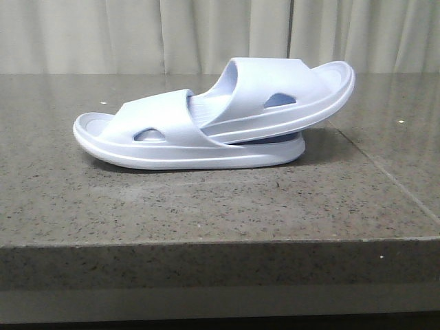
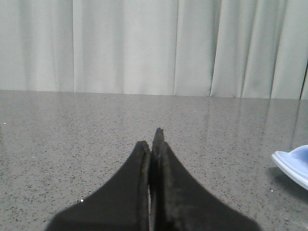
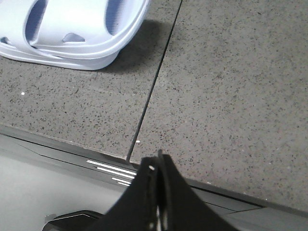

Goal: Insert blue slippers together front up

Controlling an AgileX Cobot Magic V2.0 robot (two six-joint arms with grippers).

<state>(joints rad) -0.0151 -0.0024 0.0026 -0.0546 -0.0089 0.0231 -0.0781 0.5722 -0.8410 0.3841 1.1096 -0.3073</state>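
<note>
The front view alone shows the blue slippers (image 1: 213, 120) nested mid-frame on the grey surface (image 1: 206, 206). Wrist views show left fingers (image 2: 142, 159) and right fingers (image 3: 153, 175) pressed together.

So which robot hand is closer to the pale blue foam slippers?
Probably the right. The right gripper hangs over the counter's front edge, slippers filling its view's corner. The left gripper sees only one slipper tip far aside.

No legible text, label, brand mark, number or sign appears in any view. The blue slippers (image 1: 213, 120) carry no readable marking, and neither does the speckled surface (image 1: 206, 206) beneath them.
</note>
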